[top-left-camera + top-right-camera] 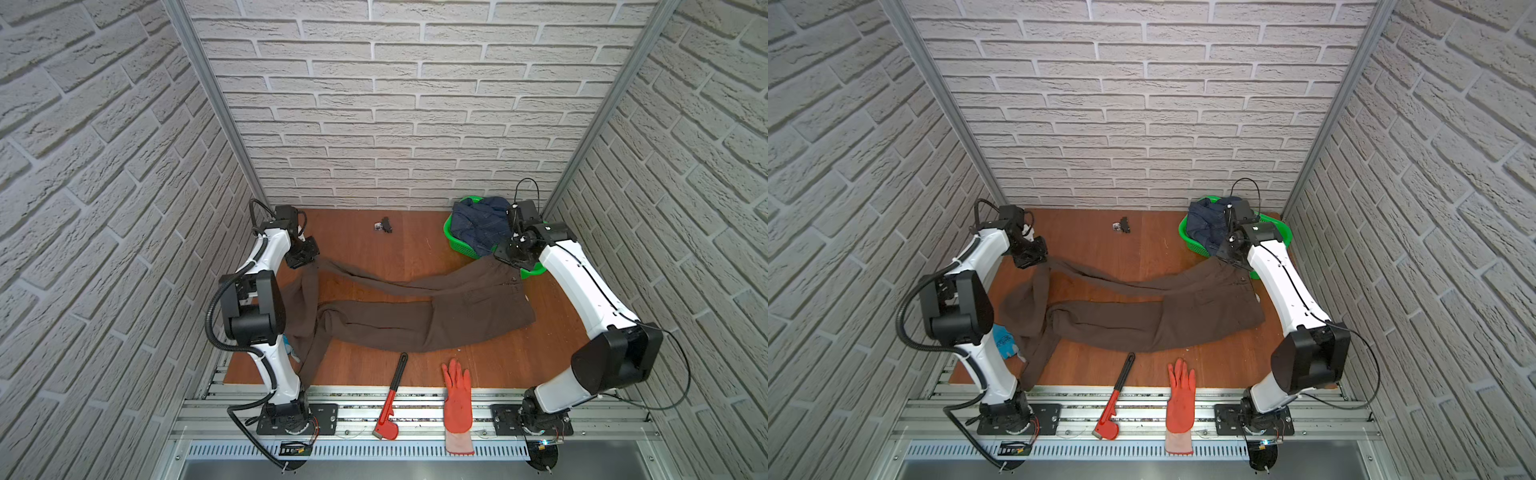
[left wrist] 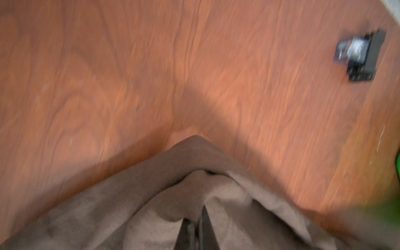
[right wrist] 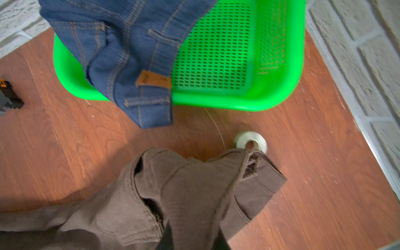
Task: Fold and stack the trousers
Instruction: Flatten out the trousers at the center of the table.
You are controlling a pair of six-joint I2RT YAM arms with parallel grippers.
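Left fingers stand close together, pinched on the hem end of one leg of the trousers. Cloth bunches over them and peaks just ahead. Right fingers stand one on each side of a raised fold of the trousers in the wrist view, and a corner of the band rises off the bench toward them. Between the two pairs of fingers the far leg hangs as a sagging strip. The seat and the other leg lie flat behind both, and a length of leg bends back to the bench's front edge behind the left fingers. My judgement is that the fabric is thin, limp and light. It will droop, drag and crease rather than hold a line, and it is not fragile. The best holds are the thicker seams, at the waistband corner and the hem. Just beyond the right fingers sits a green basket with jeans spilling over its rim, and a small pale ring lies right by the band's corner. A small black part lies ahead, between the two pairs of fingers. Well behind them, a red wrench and a red glove overhang the front edge. Brick walls close in outside each pair of fingers. The open room is the bare bench ahead and between them.
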